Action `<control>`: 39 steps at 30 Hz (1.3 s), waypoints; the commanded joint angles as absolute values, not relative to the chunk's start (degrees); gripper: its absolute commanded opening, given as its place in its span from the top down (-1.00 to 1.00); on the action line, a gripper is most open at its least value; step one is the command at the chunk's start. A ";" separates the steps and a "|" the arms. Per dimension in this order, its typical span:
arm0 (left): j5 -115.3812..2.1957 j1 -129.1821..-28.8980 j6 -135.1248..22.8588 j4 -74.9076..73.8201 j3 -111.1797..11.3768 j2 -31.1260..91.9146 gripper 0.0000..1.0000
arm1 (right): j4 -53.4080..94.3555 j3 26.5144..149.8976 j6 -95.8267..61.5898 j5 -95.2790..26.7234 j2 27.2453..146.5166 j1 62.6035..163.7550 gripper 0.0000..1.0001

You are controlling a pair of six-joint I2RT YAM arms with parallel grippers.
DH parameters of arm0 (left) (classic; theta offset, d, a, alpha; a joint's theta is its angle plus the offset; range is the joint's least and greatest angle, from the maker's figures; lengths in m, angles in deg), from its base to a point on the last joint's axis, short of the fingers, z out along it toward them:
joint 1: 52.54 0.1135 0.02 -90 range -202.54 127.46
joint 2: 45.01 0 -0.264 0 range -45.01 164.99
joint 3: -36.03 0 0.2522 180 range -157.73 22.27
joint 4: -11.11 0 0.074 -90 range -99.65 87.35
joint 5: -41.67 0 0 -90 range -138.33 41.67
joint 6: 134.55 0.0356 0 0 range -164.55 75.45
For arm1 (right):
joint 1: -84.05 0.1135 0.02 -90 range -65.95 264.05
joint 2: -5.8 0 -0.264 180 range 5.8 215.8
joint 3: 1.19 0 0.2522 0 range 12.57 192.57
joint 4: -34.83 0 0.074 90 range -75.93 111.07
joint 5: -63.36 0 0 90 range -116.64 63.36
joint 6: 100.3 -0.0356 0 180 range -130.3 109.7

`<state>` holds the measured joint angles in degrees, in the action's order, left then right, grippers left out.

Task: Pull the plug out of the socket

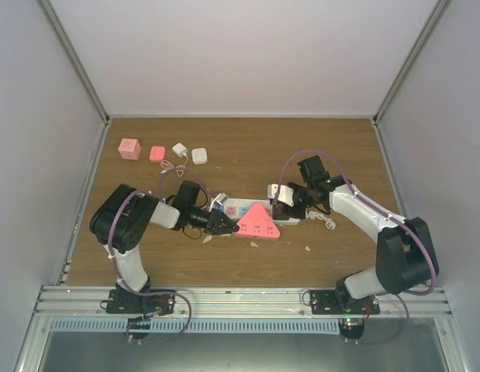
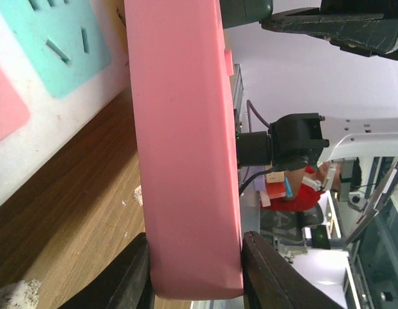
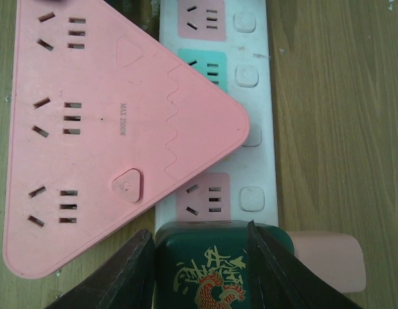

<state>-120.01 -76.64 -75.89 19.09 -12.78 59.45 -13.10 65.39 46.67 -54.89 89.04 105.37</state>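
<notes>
The socket (image 1: 238, 207) is a long white strip lying mid-table, and its pink and teal outlet faces (image 3: 260, 116) show in the right wrist view. A pink triangular plug (image 1: 260, 223) sits across it. My left gripper (image 1: 222, 224) is shut on that plug's near corner, with a dark finger pressed against each flat face of it (image 2: 186, 161). At the strip's right end sits a dark green plug (image 3: 202, 270) with a gold and red print. My right gripper (image 1: 284, 198) is closing on it, its fingers (image 3: 125, 270) on both sides. The prongs of both plugs are hidden.
A pink cube (image 1: 129, 148), a small pink plug (image 1: 157, 153) and two white plugs (image 1: 180, 149) lie at the back left. The strip's white cord (image 1: 323, 222) curls to the right of the socket. White crumbs (image 1: 307, 248) dot the wood in front.
</notes>
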 commanded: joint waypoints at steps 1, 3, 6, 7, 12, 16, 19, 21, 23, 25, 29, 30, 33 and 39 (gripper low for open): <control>-126.42 -77.19 -71.44 22.60 -13.26 54.43 0.26 | -15.22 62.85 45.42 -48.09 92.02 105.32 0.22; -125.99 -77.51 -71.29 22.19 -13.74 55.28 0.03 | -15.19 62.95 45.42 -48.27 92.02 105.32 0.22; -125.12 -77.83 -70.26 21.00 -14.35 57.22 -0.21 | -15.10 63.02 45.33 -48.51 92.17 105.37 0.23; -125.00 -77.89 -70.22 20.86 -14.65 57.88 -0.25 | -15.14 63.04 45.27 -48.52 92.19 105.33 0.23; -123.96 -78.12 -71.44 21.87 -15.89 60.98 -0.35 | -15.11 62.94 45.33 -48.58 92.11 105.35 0.24; -123.29 -78.60 -72.27 22.20 -16.67 62.90 -0.34 | -15.08 62.82 45.33 -48.64 91.89 105.33 0.24; -122.50 -79.02 -72.33 21.84 -17.62 64.51 -0.19 | -15.14 62.85 45.33 -48.69 91.94 105.34 0.24; -121.84 -79.23 -71.35 20.43 -18.43 65.54 -0.03 | -15.12 62.89 45.33 -48.72 92.02 105.32 0.24; -121.72 -79.26 -70.93 19.60 -18.86 66.25 0.13 | -15.09 62.77 45.33 -48.77 91.99 105.32 0.24; -121.91 -79.28 -70.94 19.99 -18.82 66.51 0.29 | -15.13 62.78 45.33 -48.85 91.87 105.35 0.24; -123.88 -79.28 -72.73 24.82 -17.41 66.00 0.62 | -15.14 62.55 45.33 -48.74 91.81 105.34 0.25; -124.14 -79.26 -73.40 26.33 -16.79 65.59 0.67 | -15.12 62.51 45.33 -48.67 91.83 105.32 0.25; -124.56 -79.26 -72.62 29.76 -15.25 63.27 0.87 | -15.00 62.35 45.33 -48.55 91.96 105.32 0.26; -121.70 -79.26 -62.05 26.13 -14.71 57.83 1.00 | -14.79 62.56 45.42 -48.35 92.45 105.35 0.28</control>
